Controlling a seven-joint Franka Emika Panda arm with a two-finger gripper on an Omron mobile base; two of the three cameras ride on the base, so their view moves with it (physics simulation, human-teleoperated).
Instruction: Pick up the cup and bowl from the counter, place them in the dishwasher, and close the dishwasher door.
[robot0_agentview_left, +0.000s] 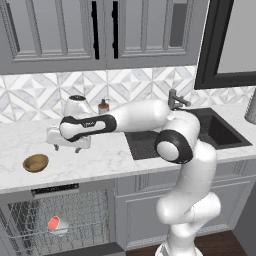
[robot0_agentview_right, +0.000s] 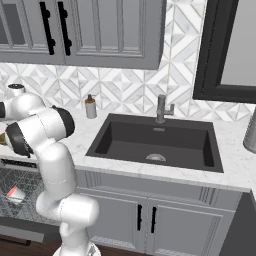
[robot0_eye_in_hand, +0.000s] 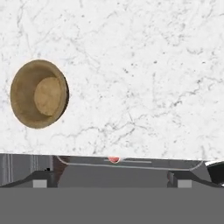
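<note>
**Cup racked, bowl waiting on the table**

We are holding our claw (robot0_agentview_left: 66, 148) just above the long white marble-look table (robot0_agentview_left: 107, 157), its two fingertips spread wide and gripping nothing. The small shallow golden-brown wooden bowl (robot0_agentview_left: 36, 162) is sitting upright on that table, near the claw and off to one side, so we are judging it the next pick. The short white cup with the red-pink inside (robot0_agentview_left: 56, 225) is lying tipped in the grey wire rack of the under-counter dishwasher (robot0_agentview_left: 60, 220), lower than the bowl and to the right of it. The dishwasher is standing open, presumably because the bowl must go in first.
</note>
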